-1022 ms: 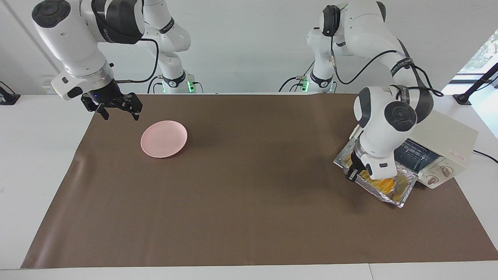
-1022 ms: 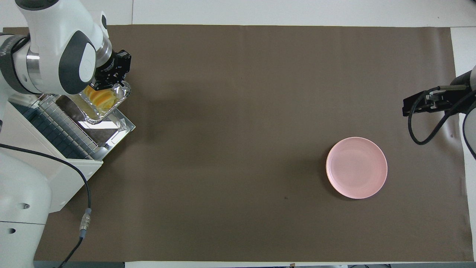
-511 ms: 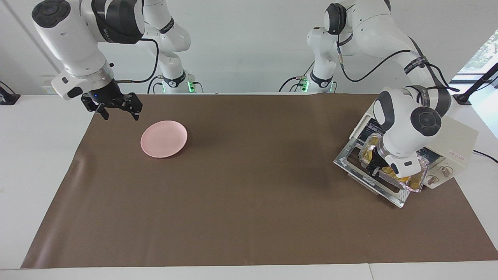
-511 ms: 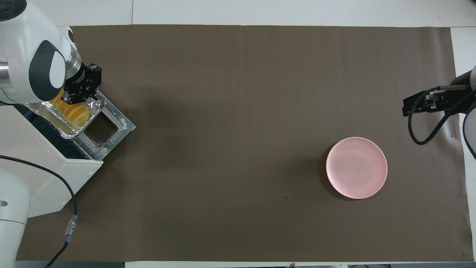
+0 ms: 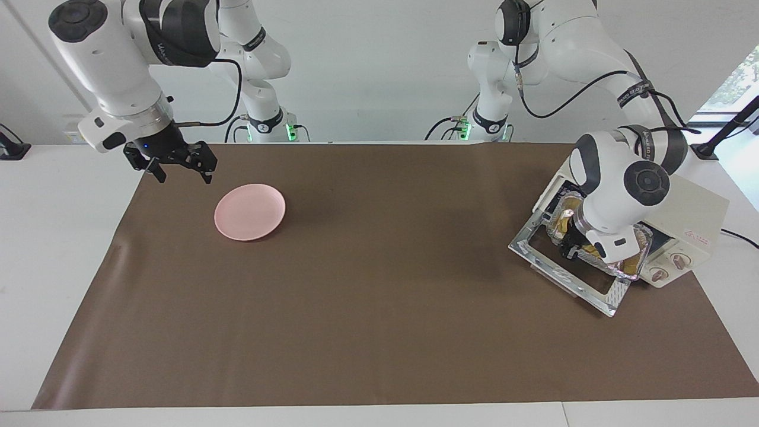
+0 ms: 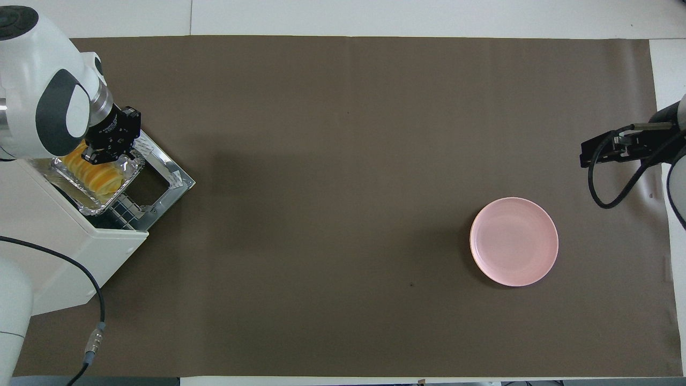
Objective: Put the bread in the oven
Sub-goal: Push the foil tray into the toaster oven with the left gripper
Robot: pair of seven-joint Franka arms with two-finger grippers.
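Overhead view: the bread (image 6: 99, 174) is seen lying in a foil tray (image 6: 80, 197), and the tray is seen at the mouth of the oven (image 6: 64, 257), partly inside, above the oven's dropped door (image 6: 174, 179). The oven is placed at the left arm's end of the counter (image 6: 343, 161). The left pincer (image 6: 104, 153) is pressed onto the tray's outer rim, over the oven door; the tray is taken to be pinched by it. In the facing view the bread is almost wholly hidden by the left arm; only the tray (image 5: 628, 270) and the oven (image 5: 694, 219) are made out. The right pincer (image 5: 178, 166) is held spread, in the air, well apart from the oven, near a pink plate (image 5: 249, 212); that arm is waiting.
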